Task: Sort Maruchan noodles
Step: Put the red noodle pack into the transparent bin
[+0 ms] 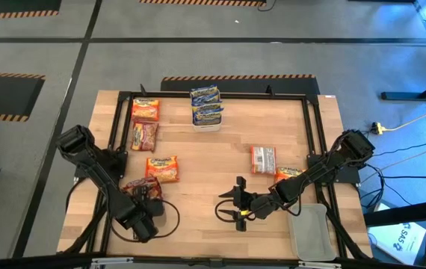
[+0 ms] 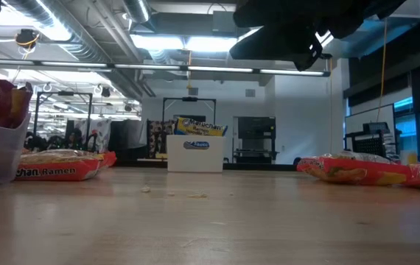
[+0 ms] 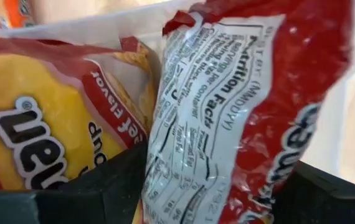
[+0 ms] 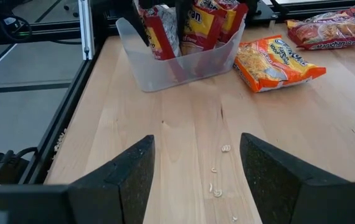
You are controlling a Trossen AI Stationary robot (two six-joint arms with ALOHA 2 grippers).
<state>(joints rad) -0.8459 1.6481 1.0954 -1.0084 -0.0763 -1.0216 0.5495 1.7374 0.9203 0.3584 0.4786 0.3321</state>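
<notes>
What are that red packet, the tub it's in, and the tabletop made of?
Red packet: thin glossy plastic film, crinkled with glare. Tub: translucent, frosted-looking plastic; packets show through its wall. Tabletop: pale wood by its grain and plank seams, matte; possibly laminate.

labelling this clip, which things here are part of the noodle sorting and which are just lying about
Part of the job:
- red packets in the clear tub, left gripper open over them
- blue packets in the white tub
- loose orange packet
- loose red packet

Lying about:
- noodle crumbs
- empty clear tub
- right gripper, open, idle
</notes>
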